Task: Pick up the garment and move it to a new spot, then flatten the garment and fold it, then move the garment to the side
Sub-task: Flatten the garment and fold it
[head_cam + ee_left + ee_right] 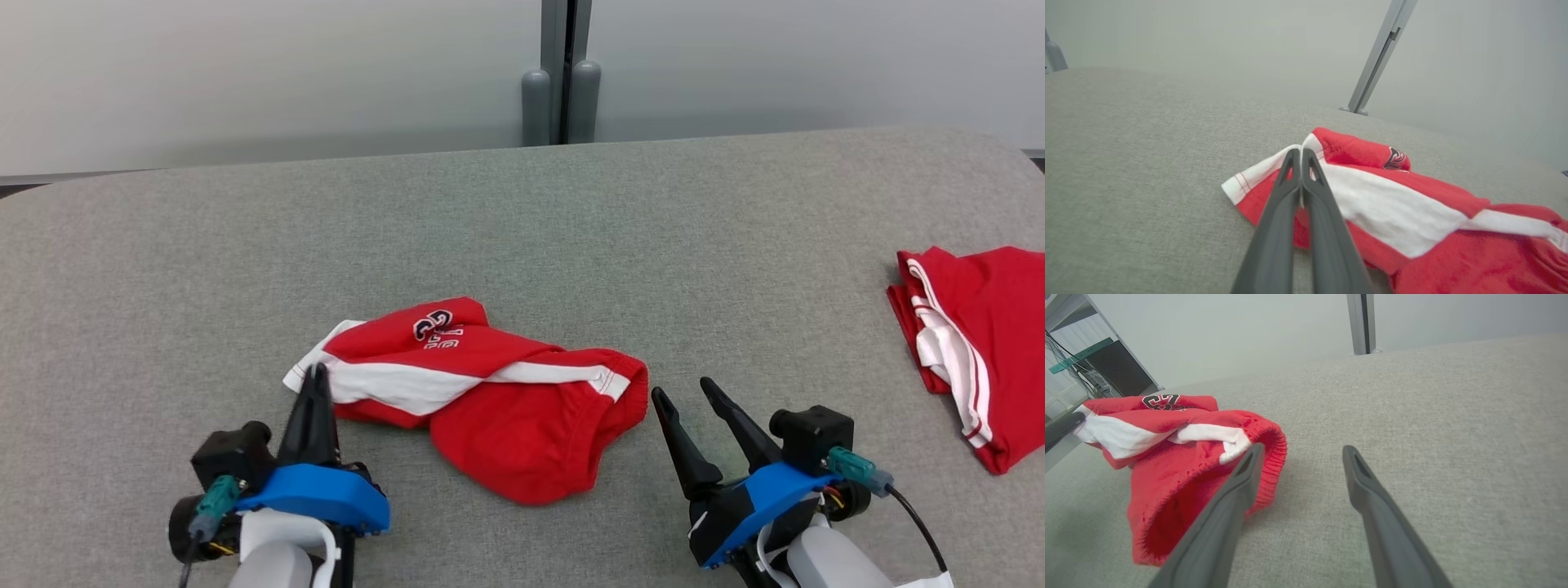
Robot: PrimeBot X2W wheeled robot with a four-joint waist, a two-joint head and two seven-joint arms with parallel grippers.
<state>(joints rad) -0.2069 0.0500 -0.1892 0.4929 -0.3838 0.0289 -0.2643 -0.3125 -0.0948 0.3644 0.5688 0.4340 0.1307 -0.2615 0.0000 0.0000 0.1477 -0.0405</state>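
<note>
Two sets of fingers are mine, and they stand differently. My left gripper [314,374] [1301,153] is pinched tight, tips together on the white corner hem of the garment [506,408] [1412,212] [1180,465]. It lies crumpled, red and white, on the grey padded table [522,229], spreading away to the right of those tips. My right gripper [682,390] [1302,449] is spread wide and grasps nothing. The ribbed red waistband lies just beside its left finger (touching or not, I cannot tell). Well off to the right of those fingers lies a second red-and-white garment [980,327].
</note>
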